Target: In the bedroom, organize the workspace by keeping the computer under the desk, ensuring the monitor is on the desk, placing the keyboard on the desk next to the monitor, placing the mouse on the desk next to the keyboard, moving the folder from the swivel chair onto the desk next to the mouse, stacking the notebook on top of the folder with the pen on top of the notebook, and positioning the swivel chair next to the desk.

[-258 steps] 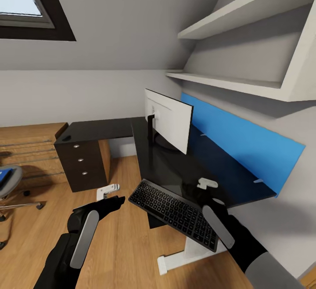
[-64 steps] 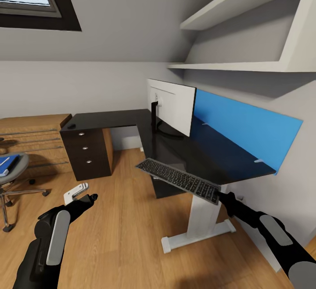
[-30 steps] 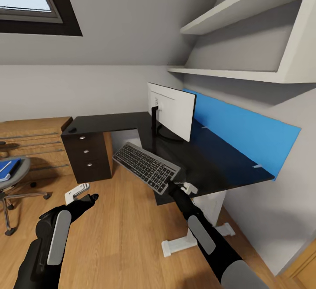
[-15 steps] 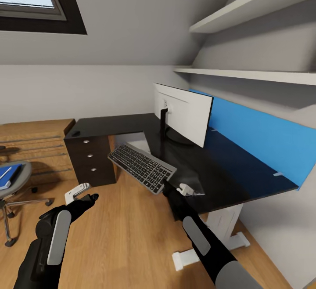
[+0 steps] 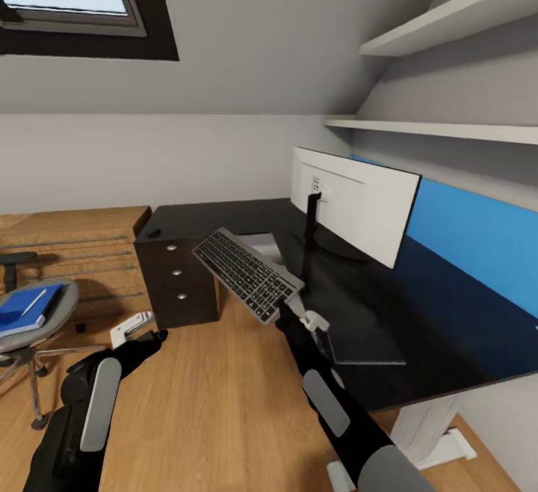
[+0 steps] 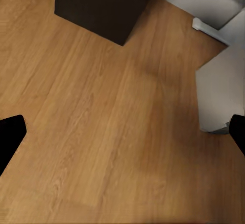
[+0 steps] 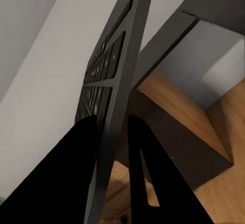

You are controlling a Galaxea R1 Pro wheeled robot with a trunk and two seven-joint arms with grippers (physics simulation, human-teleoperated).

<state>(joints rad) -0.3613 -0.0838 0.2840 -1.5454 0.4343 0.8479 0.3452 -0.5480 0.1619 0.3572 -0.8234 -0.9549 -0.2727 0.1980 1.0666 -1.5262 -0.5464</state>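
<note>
Flat dark-grey slab keyboard [image 5: 248, 274] pinched at its near corner by the right claw [image 5: 293, 311], cantilevered up and away over the glossy black counter [image 5: 373, 312] edge; likely stiff, light, prone to pivoting; left claw [image 5: 134, 330] spread wide, empty.

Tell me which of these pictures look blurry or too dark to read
Head view: evenly lit and sharp; the glossy desk mirrors the monitor. Right wrist view: the keyboard sits soft and blurred up close, the fingers flat black silhouettes. Left wrist view: floor grain clear, slightly soft.
</note>
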